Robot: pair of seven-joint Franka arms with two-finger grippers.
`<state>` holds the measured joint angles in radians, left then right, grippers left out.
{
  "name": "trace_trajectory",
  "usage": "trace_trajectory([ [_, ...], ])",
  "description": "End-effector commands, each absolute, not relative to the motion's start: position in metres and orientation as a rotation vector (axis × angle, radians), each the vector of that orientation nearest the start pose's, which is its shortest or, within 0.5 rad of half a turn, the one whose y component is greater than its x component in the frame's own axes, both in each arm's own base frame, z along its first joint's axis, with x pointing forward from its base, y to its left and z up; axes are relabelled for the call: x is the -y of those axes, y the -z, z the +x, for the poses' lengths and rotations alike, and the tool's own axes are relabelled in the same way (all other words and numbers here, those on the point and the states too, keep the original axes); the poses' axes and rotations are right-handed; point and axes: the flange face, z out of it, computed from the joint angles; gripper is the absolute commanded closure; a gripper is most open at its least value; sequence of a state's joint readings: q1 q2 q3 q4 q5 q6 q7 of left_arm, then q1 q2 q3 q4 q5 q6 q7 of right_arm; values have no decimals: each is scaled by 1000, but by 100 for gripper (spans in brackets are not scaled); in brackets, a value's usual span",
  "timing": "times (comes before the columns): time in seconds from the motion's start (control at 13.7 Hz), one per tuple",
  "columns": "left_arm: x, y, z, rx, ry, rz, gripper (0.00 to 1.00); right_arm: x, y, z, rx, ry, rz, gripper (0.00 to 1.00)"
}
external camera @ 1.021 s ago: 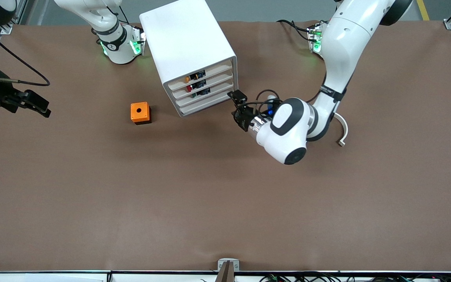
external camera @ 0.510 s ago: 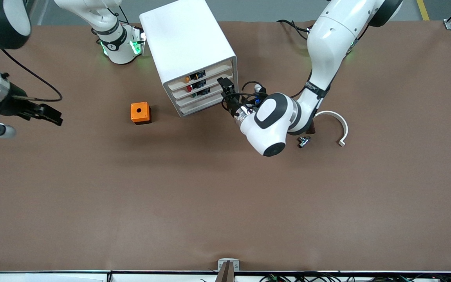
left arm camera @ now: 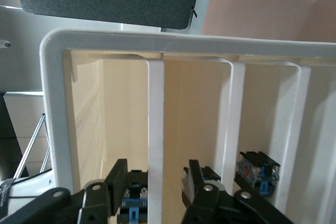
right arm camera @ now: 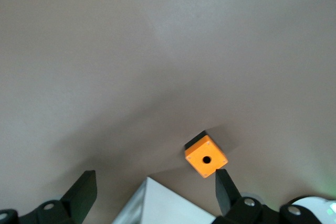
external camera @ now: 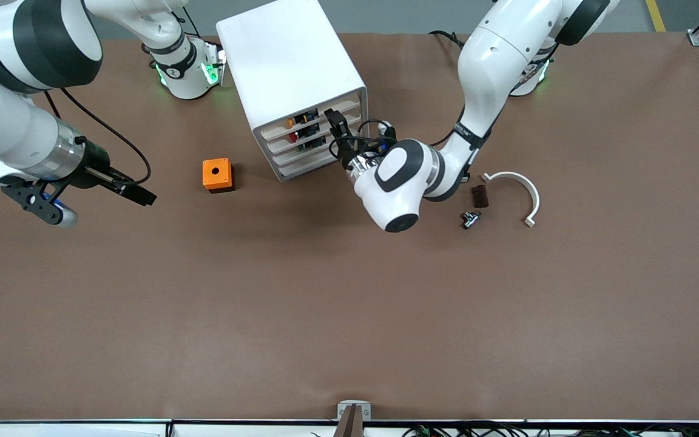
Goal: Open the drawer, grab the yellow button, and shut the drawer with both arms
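The white cabinet [external camera: 292, 73] stands toward the robots' bases. Its topmost drawer [external camera: 316, 115] is shut, and the button's orange-yellow cap [external camera: 289, 123] shows in it. My left gripper [external camera: 332, 121] is at the drawer fronts, level with the top drawer. In the left wrist view it [left arm camera: 156, 182] is open, with its fingers [left arm camera: 118, 179] on either side of a white drawer lip [left arm camera: 156, 129]. A black and blue button body [left arm camera: 132, 203] lies just inside. My right gripper [external camera: 143, 197] hangs open and empty over the table beside the orange box, and also shows in the right wrist view [right arm camera: 155, 187].
An orange box with a hole [external camera: 218, 175] sits beside the cabinet, also in the right wrist view [right arm camera: 206, 158]. Red [external camera: 293, 137] and green [external camera: 301, 145] buttons lie in lower drawers. A white curved piece [external camera: 516, 185], a dark block [external camera: 479, 195] and a small metal part [external camera: 469, 218] lie toward the left arm's end.
My left gripper has moved from beside the cabinet to the drawer fronts. My right arm has swung in from the table's edge toward the orange box.
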<state>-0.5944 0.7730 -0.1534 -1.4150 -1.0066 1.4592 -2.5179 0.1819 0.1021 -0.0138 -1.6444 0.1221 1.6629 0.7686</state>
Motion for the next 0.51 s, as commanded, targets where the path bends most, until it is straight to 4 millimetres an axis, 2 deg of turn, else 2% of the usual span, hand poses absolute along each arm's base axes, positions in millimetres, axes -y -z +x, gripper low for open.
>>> trace_trajectory([
  [0.0, 516, -270, 439, 1782, -1300, -1023, 58, -129, -535, 580, -1091, -191, -2844, 0],
  [0.15, 515, -266, 440, 1780, -1300, -1017, 79, -135, -535, 580, -1113, -234, -2781, 0],
  [0.22, 515, -263, 439, 1778, -1299, -1015, 88, -138, -528, 583, -1116, -263, -2755, 0],
  [0.36, 515, -261, 439, 1775, -1299, -1016, 98, -140, -527, 586, -1190, -247, -2713, 0],
  [0.44, 512, -262, 442, 1779, -1301, -1015, 99, -149, -526, 586, -1215, -244, -2701, 0],
])
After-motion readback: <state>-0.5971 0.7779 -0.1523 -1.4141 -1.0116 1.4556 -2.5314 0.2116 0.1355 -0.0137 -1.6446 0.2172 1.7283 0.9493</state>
